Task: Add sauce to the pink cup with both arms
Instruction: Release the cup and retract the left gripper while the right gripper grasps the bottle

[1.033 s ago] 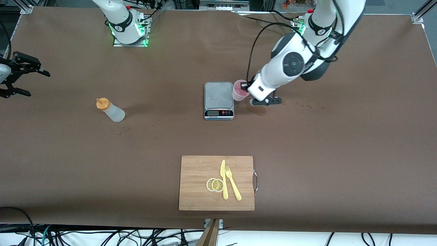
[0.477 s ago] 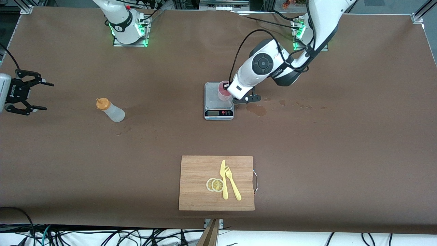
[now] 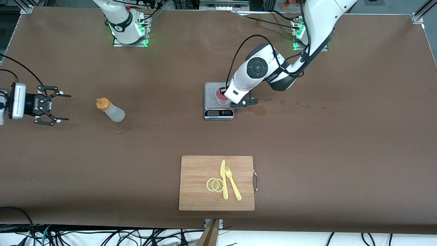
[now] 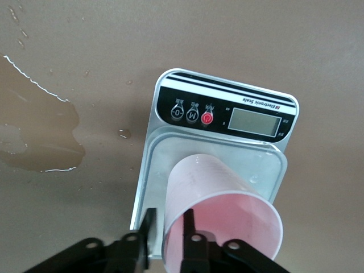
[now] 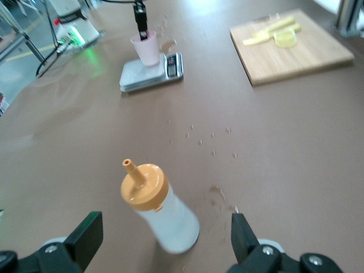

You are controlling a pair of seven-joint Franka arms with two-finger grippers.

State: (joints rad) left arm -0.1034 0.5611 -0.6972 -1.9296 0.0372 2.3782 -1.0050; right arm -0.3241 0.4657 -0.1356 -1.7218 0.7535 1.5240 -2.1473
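Note:
The pink cup stands on the grey kitchen scale in the table's middle. My left gripper is opening on the cup's rim wall, one finger inside and one outside, as the left wrist view shows: gripper, cup. The sauce bottle, whitish with an orange cap, stands toward the right arm's end. My right gripper is open and empty, level with the bottle and a short way from it. In the right wrist view the bottle sits between the spread fingers.
A wet brown stain lies beside the scale toward the left arm's end. A wooden cutting board with lemon slices, a yellow knife and a fork lies nearer the front camera.
My left gripper carried the pink cup from beside the scale onto it. My right gripper swung in from the table's end toward the sauce bottle.

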